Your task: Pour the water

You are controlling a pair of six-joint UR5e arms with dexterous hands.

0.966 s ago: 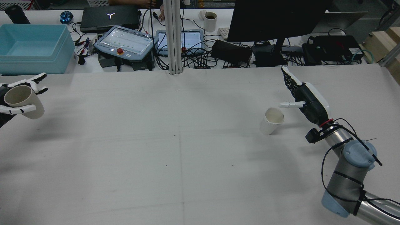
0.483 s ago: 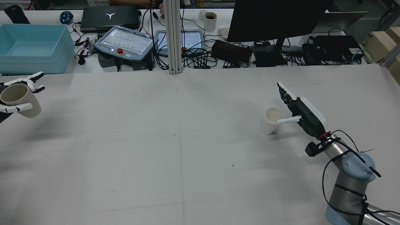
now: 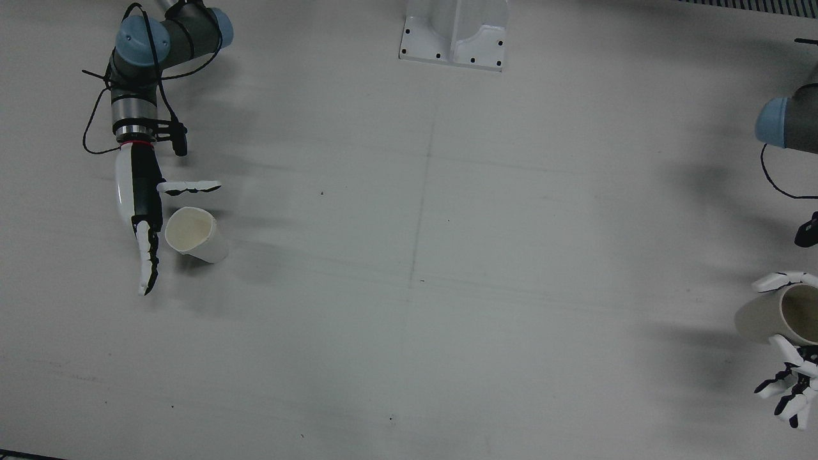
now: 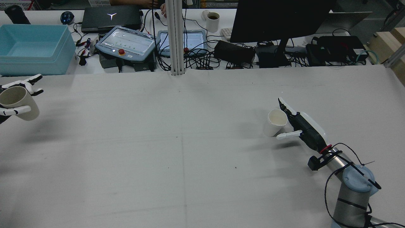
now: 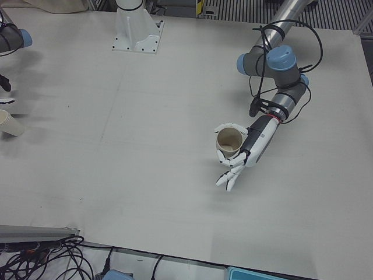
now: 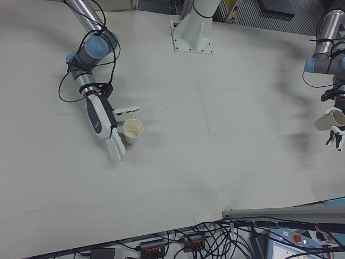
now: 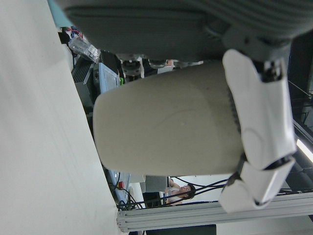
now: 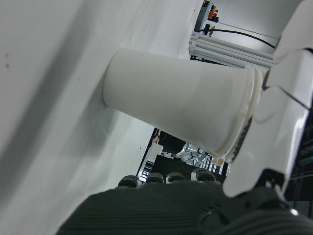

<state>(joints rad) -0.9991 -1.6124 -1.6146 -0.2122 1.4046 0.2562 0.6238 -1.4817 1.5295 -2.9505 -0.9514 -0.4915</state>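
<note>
A white paper cup (image 4: pixel 275 122) stands upright on the table's right half. My right hand (image 4: pixel 303 128) is low beside it and open. Its straight fingers (image 3: pixel 147 259) run along one side of the cup (image 3: pixel 195 235) and the thumb reaches out on the other side. The right hand view has the cup (image 8: pixel 181 105) close in front of the palm. At the far left my left hand (image 5: pixel 256 143) is shut on a beige cup (image 5: pixel 230 143), held above the table with its mouth up and slightly tilted; that cup (image 4: pixel 17 103) sits near the rear view's left edge.
Behind the table's far edge stand a blue bin (image 4: pixel 31 47), teach pendants (image 4: pixel 126 41), a mug (image 4: pixel 212 20), a monitor (image 4: pixel 281 19) and tangled cables. A metal post (image 4: pixel 175 38) rises at the far middle. The white pedestal (image 3: pixel 457 32) is on the robot's side.
My right hand has come down and back toward the robot, so the white cup now lies between thumb and fingers. The left hand with the beige cup drifted slightly left.
</note>
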